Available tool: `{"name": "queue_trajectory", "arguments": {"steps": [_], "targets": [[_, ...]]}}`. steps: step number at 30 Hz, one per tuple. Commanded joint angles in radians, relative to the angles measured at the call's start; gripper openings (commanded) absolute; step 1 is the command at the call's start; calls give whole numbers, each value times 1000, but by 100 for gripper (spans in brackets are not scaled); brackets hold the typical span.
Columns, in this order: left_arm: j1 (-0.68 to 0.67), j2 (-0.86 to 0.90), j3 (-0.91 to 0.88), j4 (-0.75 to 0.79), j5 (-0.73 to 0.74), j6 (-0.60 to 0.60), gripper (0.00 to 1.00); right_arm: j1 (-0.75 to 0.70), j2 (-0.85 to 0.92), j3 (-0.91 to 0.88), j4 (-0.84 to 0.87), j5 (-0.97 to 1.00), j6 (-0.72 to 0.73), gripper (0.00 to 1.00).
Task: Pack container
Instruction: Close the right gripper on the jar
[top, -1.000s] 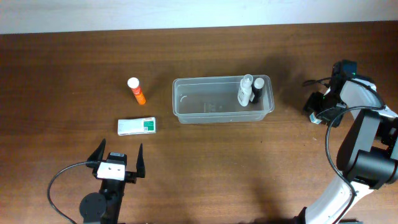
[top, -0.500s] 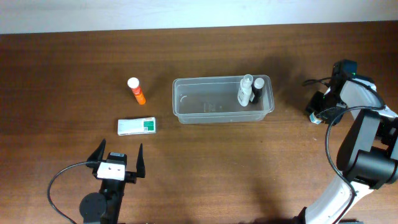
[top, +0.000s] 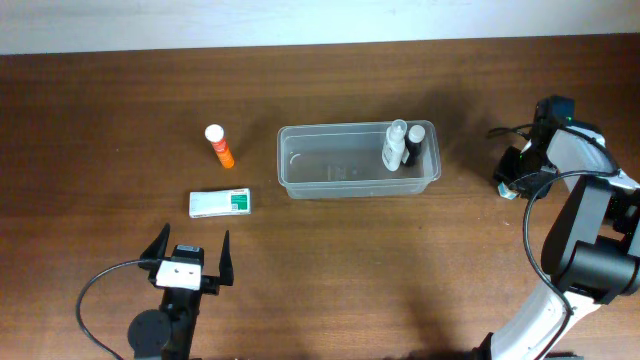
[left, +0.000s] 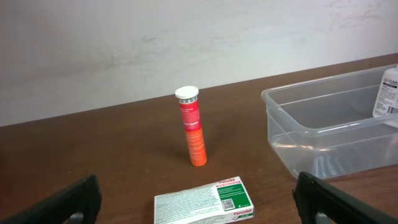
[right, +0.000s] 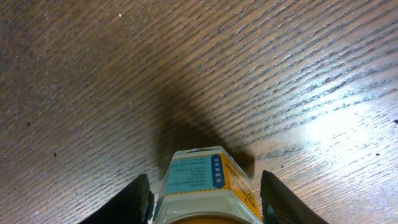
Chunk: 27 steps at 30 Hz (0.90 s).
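The container (top: 300, 165), a clear rectangular tub, stands at the table's middle, with a white bottle (top: 394, 147) and a white-capped dark bottle (top: 412, 145) upright at its right end. It also shows in the left wrist view (left: 323, 124). An orange tube (top: 219, 146) (left: 193, 127) stands to its left. A white and green Panadol box (top: 221, 203) (left: 204, 200) lies in front of the tube. My left gripper (top: 190, 255) (left: 196, 211) is open and empty, just short of the box. My right gripper (top: 508, 183) (right: 205, 199) is closing on a small bottle with a blue and yellow label (right: 202, 180), right of the container and low over the table.
The brown wooden table (top: 400, 260) carries everything. A pale wall (left: 186, 37) runs along its far edge. The right arm's cable (top: 540, 230) loops near the right edge.
My right gripper has closed further. Nothing else has moved.
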Motion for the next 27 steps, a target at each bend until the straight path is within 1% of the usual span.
{"name": "queue_trajectory", "arguments": {"steps": [1,6,7,9,16,19,27], "targets": [[6,-9,-8,2,-4,16,100,3,10,-2,4,15,2,49],[6,-9,-8,2,-4,16,99,2,10,-2,3,1,2,49],[6,-9,-8,2,-4,16,99,2,10,-2,3,1,2,45],[6,-9,-8,2,-4,16,99,2,10,-2,3,1,2,43],[6,-9,-8,2,-4,16,99,2,10,-2,2,-1,6,43],[6,-9,-8,2,-4,16,99,3,9,4,-3,-3,5,38],[6,-9,-8,2,-4,16,99,3,9,40,-38,-14,5,37]]}}
